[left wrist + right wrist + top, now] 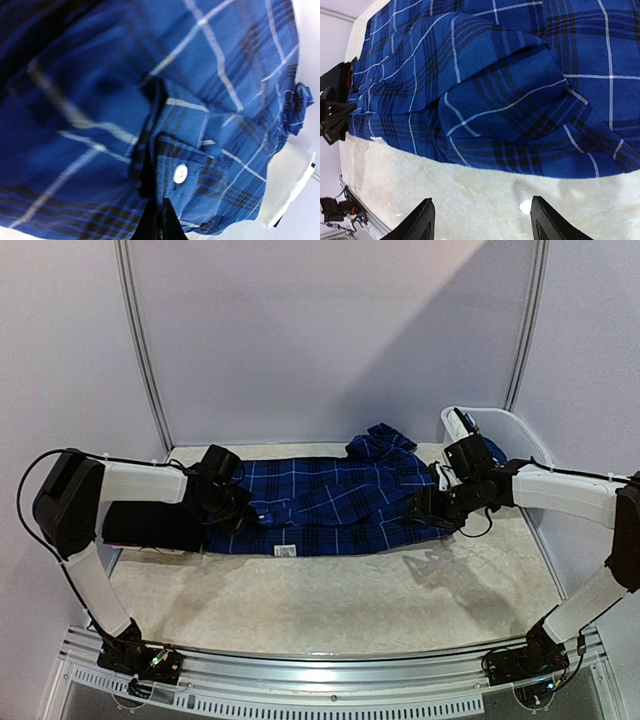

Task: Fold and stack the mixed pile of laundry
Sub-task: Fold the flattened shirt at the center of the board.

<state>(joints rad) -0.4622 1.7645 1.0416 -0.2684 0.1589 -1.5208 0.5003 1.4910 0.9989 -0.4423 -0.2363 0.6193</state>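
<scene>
Across the far half of the table, the blue plaid shirt is lying spread flat. It is running from near the left edge to near the right edge, and a bunched part is rising toward the far edge, right of centre. A small white label is showing at its near hem.

My left gripper is resting on the shirt's left end with its fingers pressed fully together. In the left wrist view they are sitting just below a white button on a folded band of the cloth. Whether any cloth is pinched between them, I cannot tell.

My right gripper is hanging at the shirt's right end with its fingers standing wide apart and holding nothing. They are hovering over bare table just beside the near hem.

A black garment is lying at the left edge under my left arm, touching the shirt's left end. A white basket is standing at the far right corner.
</scene>
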